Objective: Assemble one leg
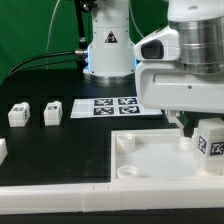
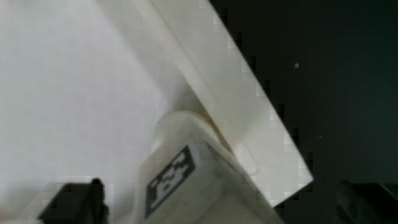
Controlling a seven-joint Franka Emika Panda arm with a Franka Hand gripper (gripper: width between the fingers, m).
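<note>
A white leg (image 1: 211,141) with a black-and-white tag stands upright on the large white panel (image 1: 150,160), near the panel's front corner at the exterior view's right. My gripper (image 1: 203,131) hangs right over it, open. In the wrist view the leg (image 2: 199,168) sits between the jaws beside the panel's raised edge (image 2: 222,90). One dark finger (image 2: 75,202) stands apart from the leg with a gap between; the other finger is not clear. Whether the leg sits in a corner socket is hidden.
Three more legs (image 1: 18,114) (image 1: 53,111) lie on the black table at the exterior view's left. The marker board (image 1: 112,105) lies in front of the arm's base (image 1: 108,55). A white ledge (image 1: 60,195) runs along the front.
</note>
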